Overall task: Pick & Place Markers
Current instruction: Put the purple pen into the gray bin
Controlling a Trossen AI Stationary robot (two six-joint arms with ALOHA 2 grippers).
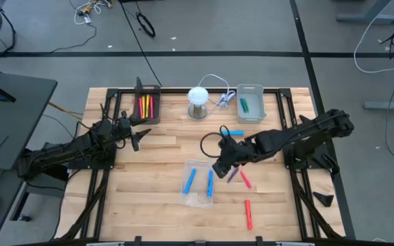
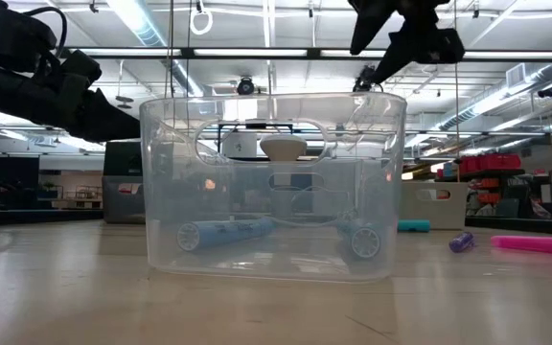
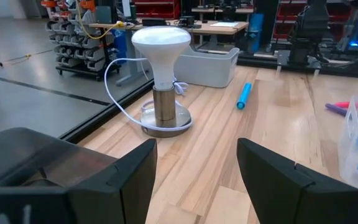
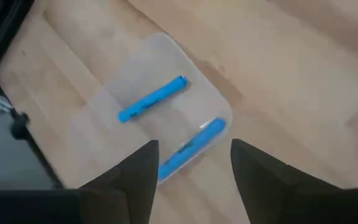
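right claw [image 1: 222, 164], released and empty above the clear tray [image 1: 198, 183] holding two blue markers [image 1: 189, 180], may nudge the light tray when descending; left claw [image 1: 134, 134] released, idle.

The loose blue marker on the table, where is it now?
In the high view the blue marker lies right of centre, between the grey tray and the right gripper.

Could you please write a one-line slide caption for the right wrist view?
Right hand, open and empty, hovers over the clear tray holding two blue markers.
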